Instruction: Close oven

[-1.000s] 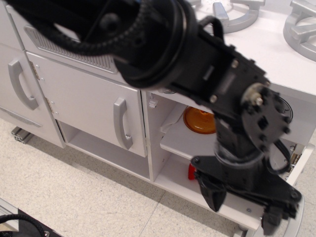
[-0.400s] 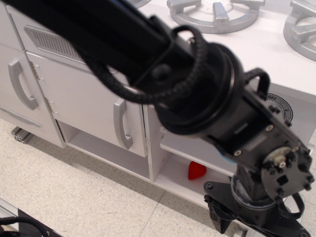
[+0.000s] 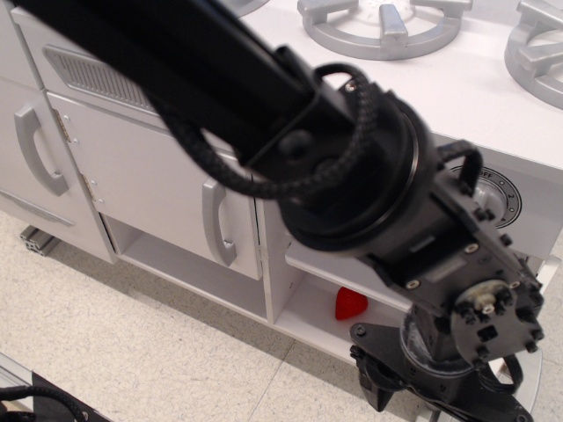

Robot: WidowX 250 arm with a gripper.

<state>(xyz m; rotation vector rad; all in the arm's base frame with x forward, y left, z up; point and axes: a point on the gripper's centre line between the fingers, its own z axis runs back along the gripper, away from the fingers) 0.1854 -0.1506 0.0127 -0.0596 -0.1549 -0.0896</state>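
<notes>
Black robot arm stretched diagonally from upper left to lower right, filling most of the view, wrapped in a braided black cable. Gripper low at the bottom right, partly cut off by the frame edge, so fingers apart or together cannot be told, and nothing seen clamped in it. Oven of the white toy kitchen sitting right of centre, just behind and below the arm, its compartment open toward the camera. Inner shelf visible as a white ledge crossing the compartment, mostly hidden behind the wrist. Small red object resting on the oven floor below the shelf, near the front edge. Oven door largely hidden behind the wrist and gripper; only a sliver of white edge showing at the far right, its angle unclear. Left of the oven, a plain white cabinet door with a grey curved handle, shut over an open lower bay. Further left, another grey handle on a second white panel. Above, grey burner rings on the white countertop, and a round printed dial mark on the front panel at right. Speckled light floor below.
</notes>
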